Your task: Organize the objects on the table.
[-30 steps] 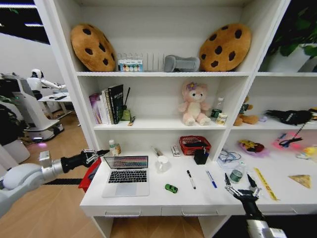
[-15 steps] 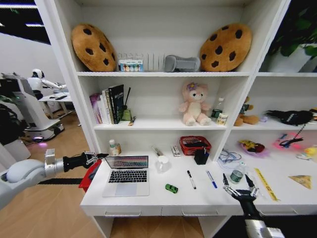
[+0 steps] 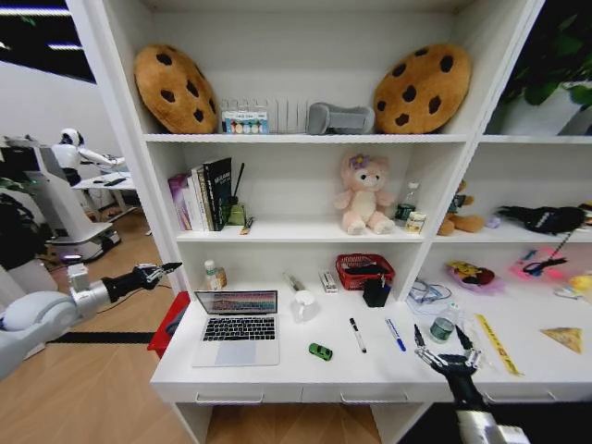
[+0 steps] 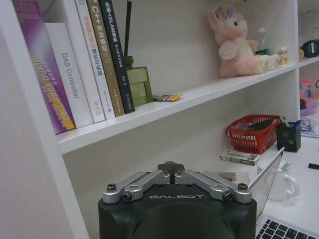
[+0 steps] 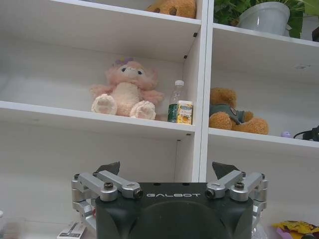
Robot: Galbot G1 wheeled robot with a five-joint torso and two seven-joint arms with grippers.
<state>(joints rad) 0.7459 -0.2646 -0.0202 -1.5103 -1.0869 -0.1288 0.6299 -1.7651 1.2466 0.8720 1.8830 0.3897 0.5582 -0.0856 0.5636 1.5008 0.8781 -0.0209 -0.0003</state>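
The right gripper (image 3: 442,340) hovers over the counter's (image 3: 277,375) front edge, well right of the laptop (image 3: 236,326), fingers spread and holding nothing. The green toy car (image 3: 320,351) lies just right of the laptop, with the black pen (image 3: 356,335) and blue pen (image 3: 395,335) beyond it. The left gripper (image 3: 165,269) hangs off the counter, left of the laptop, fingers pressed together.

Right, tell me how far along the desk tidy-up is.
Nothing looks tidied yet. The laptop sits open on the table, with the green toy car, black pen, blue pen and yellow wedge scattered loose. Nothing is in hand: the left gripper is shut, off the desk's left end; the right gripper hovers open above the front edge. All the sorting is left.
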